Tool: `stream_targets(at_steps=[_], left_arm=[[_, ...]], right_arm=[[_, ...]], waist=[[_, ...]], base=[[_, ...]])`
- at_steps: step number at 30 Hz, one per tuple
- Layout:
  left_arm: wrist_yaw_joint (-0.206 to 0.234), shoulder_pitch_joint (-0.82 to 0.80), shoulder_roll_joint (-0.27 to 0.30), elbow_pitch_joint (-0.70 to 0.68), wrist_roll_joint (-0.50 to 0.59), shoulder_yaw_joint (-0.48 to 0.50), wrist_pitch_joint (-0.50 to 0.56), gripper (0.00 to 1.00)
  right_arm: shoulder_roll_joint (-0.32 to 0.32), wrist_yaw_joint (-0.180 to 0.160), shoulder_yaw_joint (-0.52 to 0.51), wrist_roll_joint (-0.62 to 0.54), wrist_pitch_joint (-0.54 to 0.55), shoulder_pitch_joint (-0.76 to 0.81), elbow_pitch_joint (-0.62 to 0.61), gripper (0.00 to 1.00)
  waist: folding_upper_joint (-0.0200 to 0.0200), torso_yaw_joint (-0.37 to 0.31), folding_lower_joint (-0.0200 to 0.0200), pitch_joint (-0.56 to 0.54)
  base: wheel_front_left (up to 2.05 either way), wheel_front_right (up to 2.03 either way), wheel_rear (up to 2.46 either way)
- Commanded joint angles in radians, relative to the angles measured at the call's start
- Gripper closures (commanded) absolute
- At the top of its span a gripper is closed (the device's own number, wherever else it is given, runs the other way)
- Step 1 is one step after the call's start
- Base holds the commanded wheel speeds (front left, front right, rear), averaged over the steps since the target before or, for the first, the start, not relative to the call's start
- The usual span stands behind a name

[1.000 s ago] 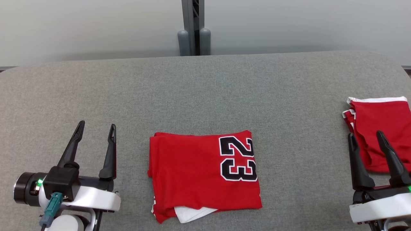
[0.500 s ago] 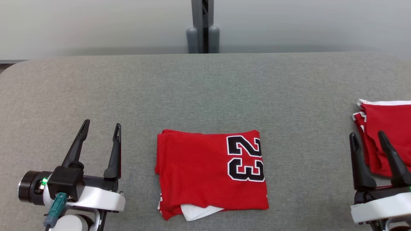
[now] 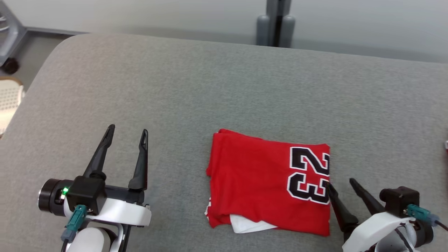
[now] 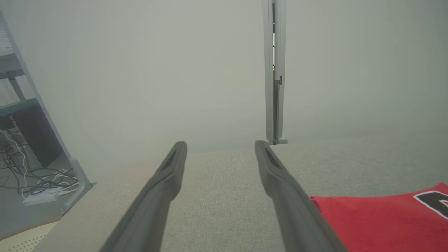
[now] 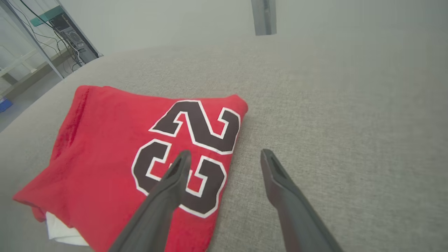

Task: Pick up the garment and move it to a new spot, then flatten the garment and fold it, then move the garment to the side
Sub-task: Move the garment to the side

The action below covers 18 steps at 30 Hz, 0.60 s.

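Table (image 3: 224,87): a wide surface covered with grey cloth. It has a rounded corner at the far left and it carries everything else.

Wall (image 3: 367,21): pale and plain, it stands behind the far edge of the table.

Garment (image 3: 259,182): the red jersey lies folded into a flat, nearly rectangular packet on the near part of the table, a little right of the middle. Its layers show along the left edge. In the right wrist view the garment (image 5: 105,140) lies left of the centre. In the left wrist view one red corner of the garment (image 4: 378,220) shows at the lower right.

Left gripper (image 3: 127,128): its two dark fingers are spread apart and hold nothing. It is over bare table, well apart from the garment on its left side. The left wrist view shows the left gripper (image 4: 220,143) with grey cloth between its fingers.

Right gripper (image 3: 339,182): its fingers are also spread and hold nothing. It is at the right edge of the garment. In the right wrist view of the right gripper (image 5: 225,152), one finger is over the number and the other over bare table. I cannot tell if the finger touches the cloth.

Post (image 3: 276,21): a grey upright behind the far edge of the table.

Number print (image 3: 309,175): a black "23" with white edges, at the right end of the garment, turned sideways.

White cloth (image 3: 246,225): a small piece that comes out from under the near edge of the garment.
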Motion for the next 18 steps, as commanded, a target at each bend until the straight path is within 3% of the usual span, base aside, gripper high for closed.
stream_targets(at_steps=[1,9,10,11,12,13,18], left_arm=[[-0.003,-0.011,0.001,0.007,-0.001,0.0,-0.007,0.0],[-0.004,-0.024,-0.009,0.028,-0.008,-0.005,-0.023,0.0],[-0.003,-0.026,-0.011,0.029,-0.009,-0.004,-0.024,0.0],[-0.003,-0.03,-0.012,0.029,-0.009,-0.003,-0.026,0.0],[-0.001,-0.032,-0.012,0.03,-0.009,-0.001,-0.028,0.0],[0.001,-0.032,-0.012,0.029,-0.009,0.002,-0.029,0.0],[0.001,-0.03,-0.001,0.021,-0.005,0.007,-0.033,0.0]], right_arm=[[-0.01,0.001,0.007,0.006,0.004,-0.017,0.028,0.0],[0.017,0.001,0.044,0.038,0.056,-0.071,0.221,0.0],[0.021,0.001,0.055,0.045,0.059,-0.078,0.236,0.04],[0.024,0.001,0.068,0.05,0.065,-0.084,0.246,0.56],[0.025,0.002,0.074,0.052,0.047,-0.092,0.247,0.96],[0.023,0.002,0.077,0.055,0.04,-0.1,0.251,1.0],[-0.005,0.001,0.074,0.034,-0.02,-0.125,0.214,1.0]], waist=[[0.0,0.038,0.0,0.018],[0.0,0.084,0.0,0.03],[0.0,0.086,0.0,0.031],[0.0,0.087,0.0,0.032],[0.0,0.086,0.0,0.034],[0.0,0.083,0.0,0.035],[0.0,0.04,0.0,0.037]], base=[[0.0,0.0,0.0],[0.0,0.0,0.0],[0.0,0.0,0.0],[0.0,0.0,0.0],[0.0,0.0,0.0],[0.0,0.0,0.0],[0.0,0.0,0.0]])
